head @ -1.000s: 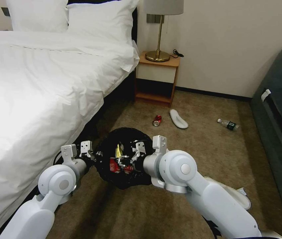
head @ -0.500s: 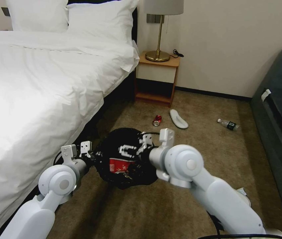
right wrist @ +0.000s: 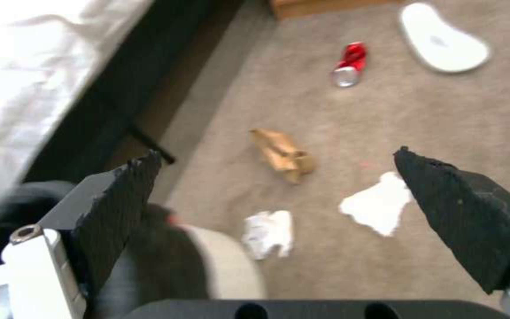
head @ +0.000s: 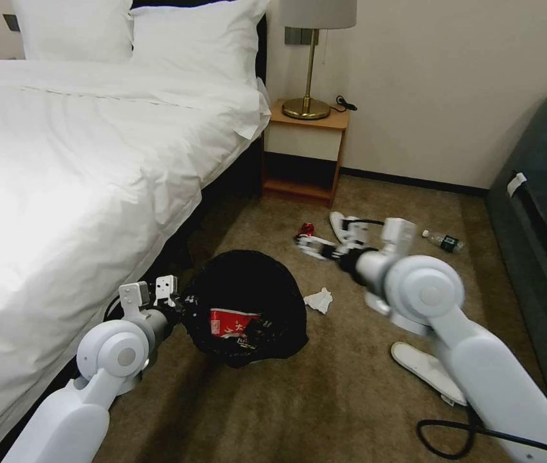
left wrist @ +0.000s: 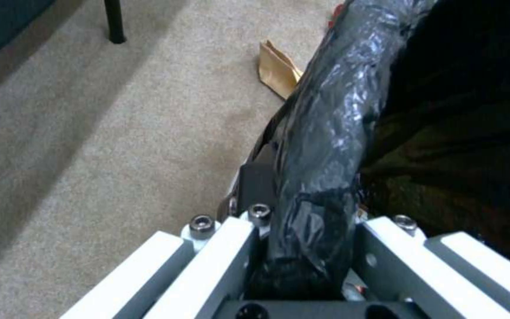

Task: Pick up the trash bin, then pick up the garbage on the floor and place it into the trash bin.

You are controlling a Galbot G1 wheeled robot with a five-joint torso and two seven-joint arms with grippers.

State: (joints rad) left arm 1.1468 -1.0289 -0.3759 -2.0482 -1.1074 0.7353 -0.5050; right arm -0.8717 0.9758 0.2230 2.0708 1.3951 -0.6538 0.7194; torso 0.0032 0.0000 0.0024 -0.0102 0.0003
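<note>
The small round trash bin lined with a glossy black plastic bag (head: 247,308) sits low beside the white-sheeted bed (head: 80,167), tipped so its open mouth faces up and toward the near side. A red-and-white wrapper (head: 227,321) lies inside it. The left gripper (head: 180,307) is at the bin's left rim; in the left wrist view its white fingers (left wrist: 219,248) are closed on the bag-covered rim (left wrist: 326,133), which runs straight away from the gripper.

The right gripper (head: 308,244) reaches out over the brown carpet (head: 324,399), to the far right of the bin, with its fingers spread wide and nothing between them. Just beyond it lies a crushed red can (head: 305,228), its long axis running near to far with the silver end nearer. To the can's right a flat white slipper (head: 337,225) lies angled from far-left to near-right, partly behind the arm.

A crumpled white tissue (head: 319,299) lies right of the bin. A second white slipper (head: 429,372) lies nearer, on the right, angled from far-left to near-right. A clear plastic bottle with a dark label (head: 443,241) lies on its side on the far right, cap pointing left.

The right wrist view adds a crumpled brown paper (right wrist: 283,155), another white tissue (right wrist: 380,204) and a small white scrap (right wrist: 270,232) between its black finger pads (right wrist: 461,208). The left wrist view catches the brown paper (left wrist: 276,68) just past the bin's rim.
</note>
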